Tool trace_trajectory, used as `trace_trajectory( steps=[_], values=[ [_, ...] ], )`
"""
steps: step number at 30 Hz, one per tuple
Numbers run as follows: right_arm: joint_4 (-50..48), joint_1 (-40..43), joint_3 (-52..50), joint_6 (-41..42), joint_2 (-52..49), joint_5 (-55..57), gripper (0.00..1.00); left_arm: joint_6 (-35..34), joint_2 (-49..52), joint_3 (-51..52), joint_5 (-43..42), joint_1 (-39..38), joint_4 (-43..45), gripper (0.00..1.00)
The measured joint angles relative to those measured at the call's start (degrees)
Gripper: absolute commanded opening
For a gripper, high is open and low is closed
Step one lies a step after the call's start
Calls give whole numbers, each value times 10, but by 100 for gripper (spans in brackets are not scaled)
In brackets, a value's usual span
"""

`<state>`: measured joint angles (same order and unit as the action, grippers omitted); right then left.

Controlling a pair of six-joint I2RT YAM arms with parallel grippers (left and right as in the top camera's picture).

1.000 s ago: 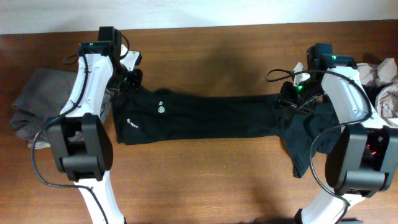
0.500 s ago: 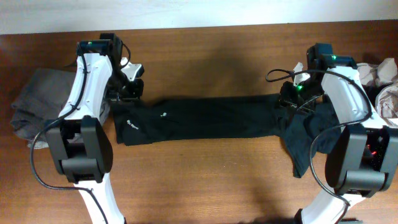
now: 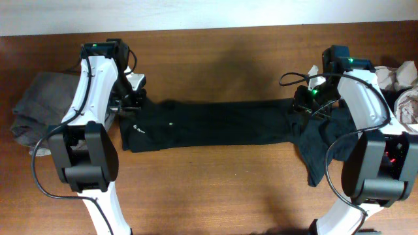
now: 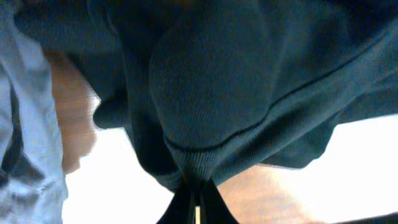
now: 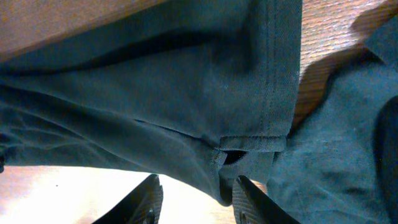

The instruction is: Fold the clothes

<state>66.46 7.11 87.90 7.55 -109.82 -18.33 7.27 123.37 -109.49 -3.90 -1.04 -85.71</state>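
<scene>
The black T-shirt (image 3: 215,124) lies stretched in a long band across the table between my two arms, with a small white logo near its left end. My left gripper (image 3: 134,99) is at the shirt's upper left corner. In the left wrist view it (image 4: 196,200) is shut on a bunched fold of the black cloth (image 4: 217,87). My right gripper (image 3: 307,103) is at the shirt's right end. In the right wrist view its fingers (image 5: 199,202) stand apart, with a hemmed fold of the shirt (image 5: 186,93) lying on the table below them.
A grey garment (image 3: 32,111) lies bunched at the left table edge, behind the left arm. Light patterned garments (image 3: 400,81) are piled at the far right. More black cloth (image 3: 320,153) trails toward the front under the right arm. The table is brown wood (image 3: 215,189).
My left gripper has moved toward the front with the shirt's upper left corner, bringing that edge down so the band is narrower at the left. The right arm has not moved.
</scene>
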Motion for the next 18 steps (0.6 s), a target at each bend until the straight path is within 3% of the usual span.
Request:
trace_trajectory(
  steps=[10,13,18],
  values=[
    [0,0,0,0,0,0,42,-33,0,1,38,0,-14,1],
    [0,0,0,0,0,0,43,-43,-3,-7,51,0,-7,14],
    [0,0,0,0,0,0,42,-54,-21,-18,68,0,-2,16]
  ],
)
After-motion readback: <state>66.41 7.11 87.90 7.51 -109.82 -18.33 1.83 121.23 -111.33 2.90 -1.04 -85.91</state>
